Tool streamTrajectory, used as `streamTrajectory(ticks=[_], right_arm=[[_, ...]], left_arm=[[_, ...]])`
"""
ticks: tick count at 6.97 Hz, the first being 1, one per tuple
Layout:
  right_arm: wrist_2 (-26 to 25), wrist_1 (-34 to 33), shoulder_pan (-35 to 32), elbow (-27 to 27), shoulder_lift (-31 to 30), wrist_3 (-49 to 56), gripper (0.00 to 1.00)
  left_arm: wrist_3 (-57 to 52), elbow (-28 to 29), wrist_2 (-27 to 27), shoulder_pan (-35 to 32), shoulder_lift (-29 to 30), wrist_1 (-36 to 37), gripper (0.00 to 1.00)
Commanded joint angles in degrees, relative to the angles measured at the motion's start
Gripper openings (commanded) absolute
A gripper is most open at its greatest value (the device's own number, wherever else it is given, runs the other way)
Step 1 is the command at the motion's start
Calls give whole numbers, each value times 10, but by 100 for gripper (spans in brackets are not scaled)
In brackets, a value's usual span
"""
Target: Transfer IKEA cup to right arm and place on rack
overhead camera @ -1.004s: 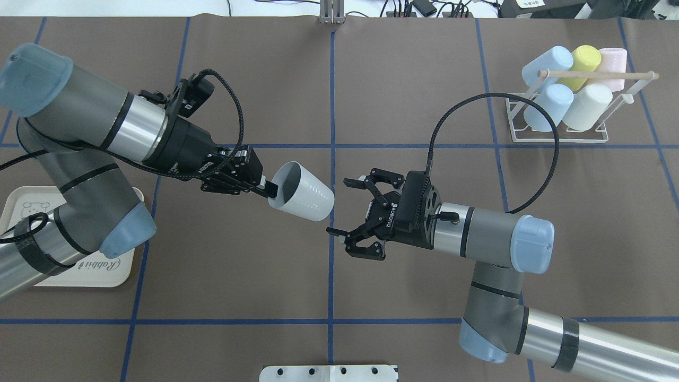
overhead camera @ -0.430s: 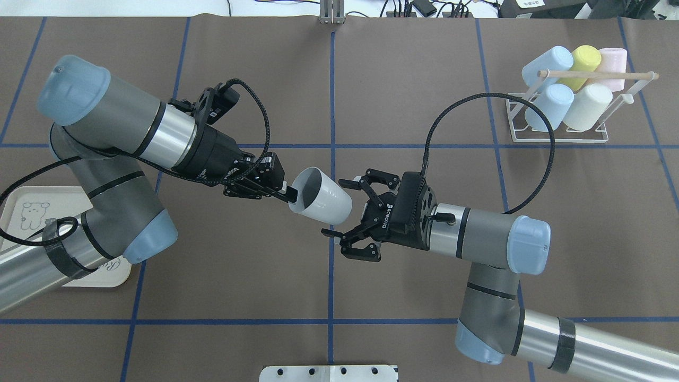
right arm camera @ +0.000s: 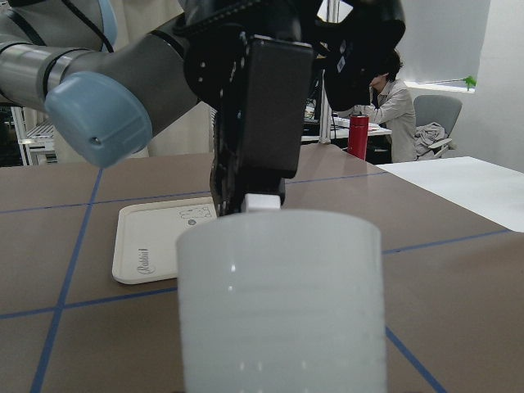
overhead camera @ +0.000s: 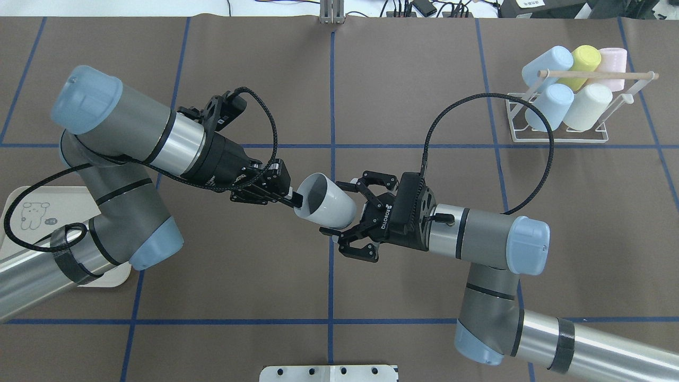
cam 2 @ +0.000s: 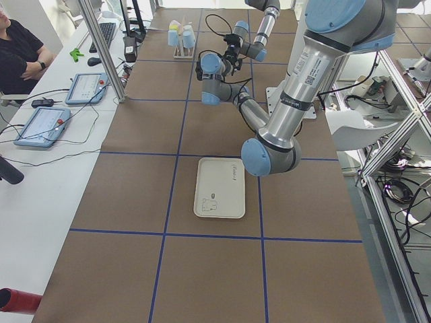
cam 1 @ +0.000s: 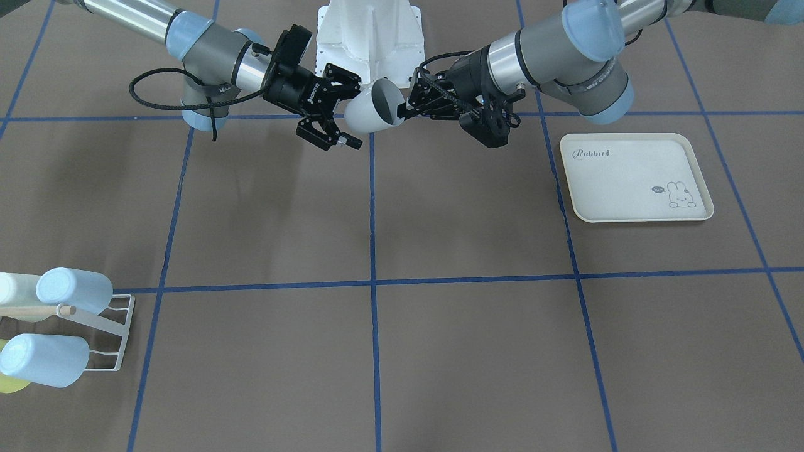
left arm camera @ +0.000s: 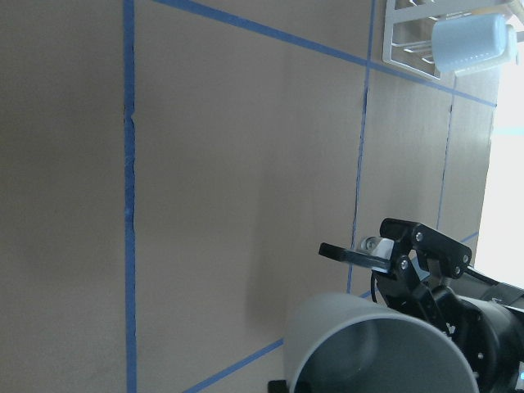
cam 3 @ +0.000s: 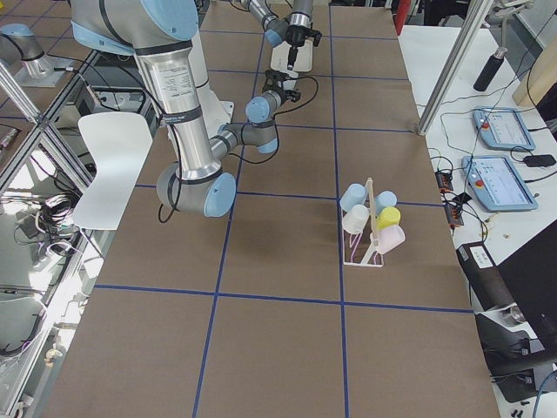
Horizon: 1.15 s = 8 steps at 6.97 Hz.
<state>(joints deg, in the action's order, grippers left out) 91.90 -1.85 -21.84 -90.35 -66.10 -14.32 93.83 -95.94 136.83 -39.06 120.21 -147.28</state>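
Aloft, well apart from the rack [overhead camera: 554,140], my left hand [overhead camera: 297,200] pinches the rim of the white IKEA cup [overhead camera: 323,204], held on its side above the surface [overhead camera: 371,276]. My right hand [overhead camera: 339,209] is spread wide, its fingers flanking the cup's closed end without pressing. By my judgement, the right should seat deeper and clamp firmly before the left lets go, or the cup drops.
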Motion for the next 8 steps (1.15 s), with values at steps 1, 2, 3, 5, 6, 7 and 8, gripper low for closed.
streamTrajectory(ticks=[1, 2, 3, 5, 6, 7, 8], right_arm=[[0, 1, 0, 0, -1, 0, 73], [0, 0, 0, 0, -1, 1, 59], [1, 1, 0, 0, -2, 3, 42], [0, 1, 0, -1, -1, 3, 37], [0, 0, 0, -1, -2, 3, 37], [-1, 0, -2, -1, -3, 22, 37], [2, -10, -14, -1, -3, 32, 36]], left_arm=[[0, 1, -4, 3, 0, 0, 0], [0, 1, -4, 3, 0, 0, 0], [0, 0, -4, 2, 0, 0, 0], [-3, 0, -4, 2, -2, -1, 54], [-2, -5, -4, 1, -2, -1, 100], [1, -7, -4, -3, -2, -1, 100], [1, -9, -4, -9, -5, 2, 100]])
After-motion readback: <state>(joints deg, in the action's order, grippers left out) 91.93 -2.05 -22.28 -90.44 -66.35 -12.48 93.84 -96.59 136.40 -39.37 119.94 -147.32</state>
